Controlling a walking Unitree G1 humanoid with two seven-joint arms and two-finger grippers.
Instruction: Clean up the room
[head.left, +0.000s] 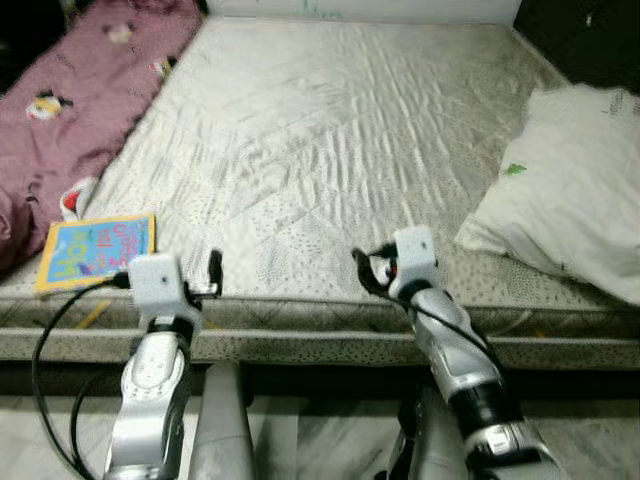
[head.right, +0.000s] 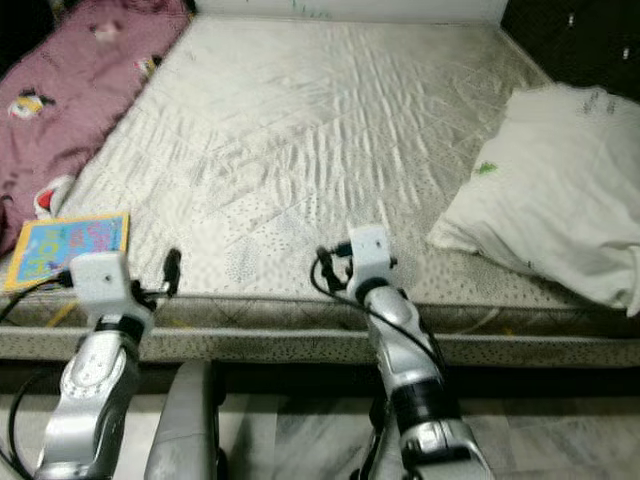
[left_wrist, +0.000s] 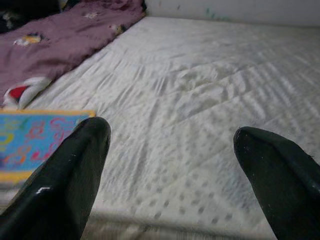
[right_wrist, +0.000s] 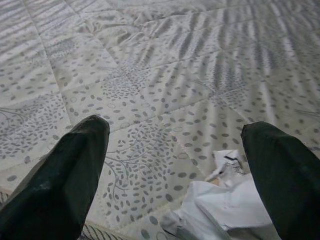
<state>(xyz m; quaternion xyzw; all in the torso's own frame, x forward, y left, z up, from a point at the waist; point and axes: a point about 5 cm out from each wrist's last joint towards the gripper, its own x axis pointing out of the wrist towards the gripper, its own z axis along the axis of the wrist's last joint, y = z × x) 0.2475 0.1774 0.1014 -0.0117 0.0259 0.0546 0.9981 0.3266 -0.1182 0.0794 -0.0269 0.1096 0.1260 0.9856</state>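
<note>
A blue and yellow picture book (head.left: 95, 250) lies flat at the front left corner of the quilted white mattress (head.left: 330, 130). My left gripper (head.left: 170, 260) hovers at the mattress's front edge just right of the book, open, with nothing between its fingers (left_wrist: 75, 165). My right gripper (head.left: 398, 262) is at the same edge further right, also open. In the right wrist view a crumpled white thing (right_wrist: 225, 200), paper or cloth, lies close below and between the fingers (right_wrist: 65, 170).
A maroon blanket (head.left: 80, 100) with cartoon prints is heaped along the bed's left side. A large white pillow (head.left: 570, 190) rests on the right side, overhanging the edge. Dark furniture (head.left: 590, 40) stands at the far right. Grey tiled floor (head.left: 330, 440) runs below the bed.
</note>
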